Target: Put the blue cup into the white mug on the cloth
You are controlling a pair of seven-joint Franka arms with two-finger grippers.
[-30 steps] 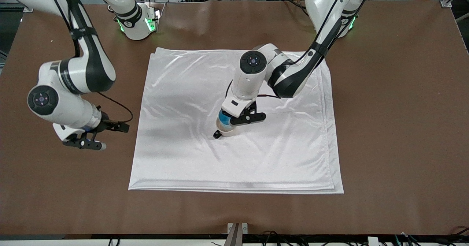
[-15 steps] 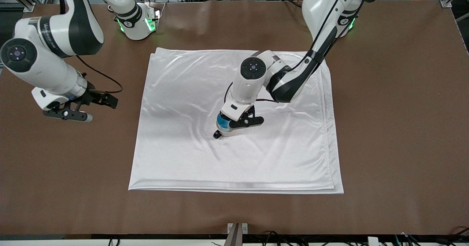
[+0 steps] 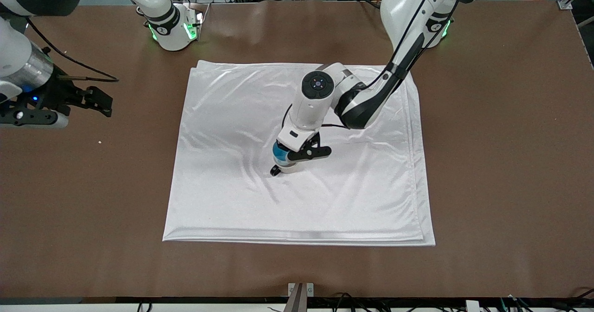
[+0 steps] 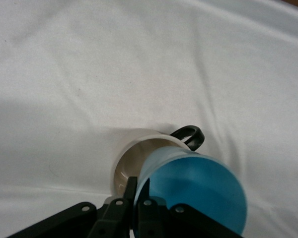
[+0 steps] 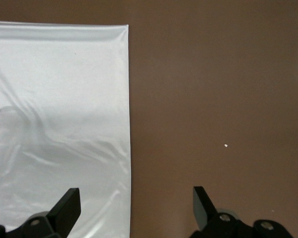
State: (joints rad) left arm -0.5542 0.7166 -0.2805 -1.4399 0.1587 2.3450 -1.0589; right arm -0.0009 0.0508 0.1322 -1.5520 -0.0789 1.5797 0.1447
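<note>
The left end effector pinches the cup, part way inside the mug mid-cloth. If tilted, the cup could catch the rim and tip the mug. The right end effector, spread wide, is moving up and away over the table beside the cloth.

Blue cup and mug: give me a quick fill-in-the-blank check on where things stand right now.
1. The left hand is shut on the ____ cup.
2. The cup's lower end sits in the mouth of the white ____, whose black handle shows beside it.
3. The mug stands on the ____.
4. The right hand is ____ and holds nothing, over the table.

Missing words: blue; mug; cloth; open
</note>
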